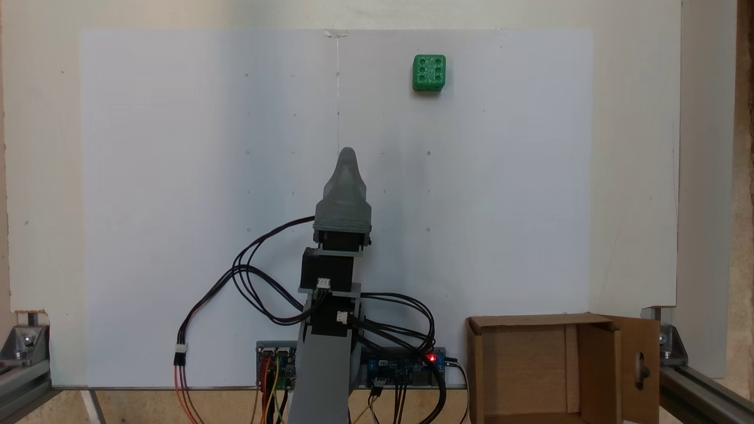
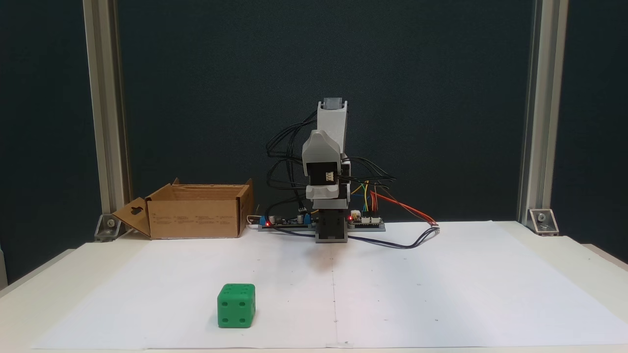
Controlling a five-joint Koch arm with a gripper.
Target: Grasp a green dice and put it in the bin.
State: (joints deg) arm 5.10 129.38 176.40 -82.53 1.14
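The green dice [image 1: 429, 73] [image 2: 236, 305] rests alone on the white paper, well away from the arm. In the view from above it lies right of centre near the top edge of the sheet; in the front view it sits close to the camera, left of centre. The bin [image 1: 530, 321] [image 2: 196, 211], an open brown cardboard box with a keyhole cutout in one side flap, stands beside the arm's base. My gripper [image 1: 347, 155] [image 2: 331, 234] is held out in front of the base on the sheet's centre line, far from the dice. Only one grey tip shows, so its state is unclear.
White paper [image 1: 177, 176] covers the table. Circuit boards [image 2: 365, 223] with lit red LEDs and looping cables [image 1: 247, 277] sit around the arm's base. Aluminium frame posts [image 2: 105, 122] stand at the back corners.
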